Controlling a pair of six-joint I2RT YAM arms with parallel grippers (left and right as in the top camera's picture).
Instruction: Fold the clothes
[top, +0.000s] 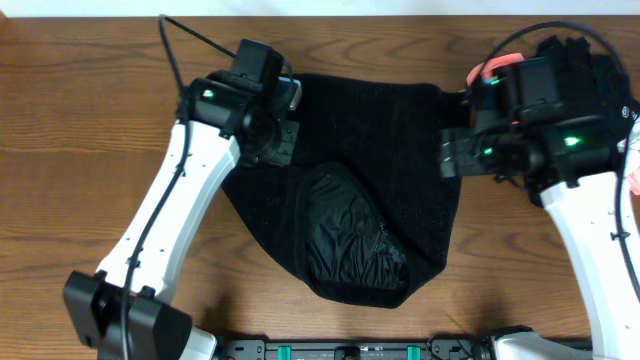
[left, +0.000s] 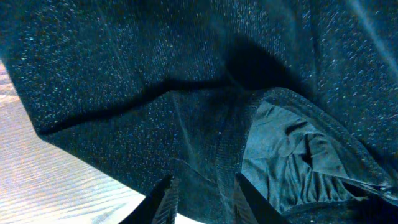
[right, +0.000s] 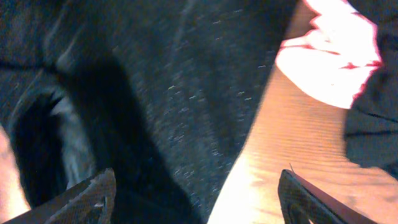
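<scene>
The clothes (top: 390, 150) are a black fuzzy garment with glittery specks, lying mostly flat in the middle of the table. A patch of shiny dark lining (top: 345, 235) is turned up near its front. My left gripper (top: 283, 138) is raised over the garment's left part. In the left wrist view its fingers (left: 165, 199) stand a narrow way apart with the clothes (left: 155, 62) well below them. My right gripper (top: 450, 158) hangs open over the garment's right edge; in the right wrist view it (right: 196, 193) holds nothing.
A pink and white item (top: 490, 68) lies at the back right, bright in the right wrist view (right: 329, 56). A dark heap of cloth (top: 590, 60) sits beside it under the right arm. Bare wooden table (top: 80, 150) stretches to the left.
</scene>
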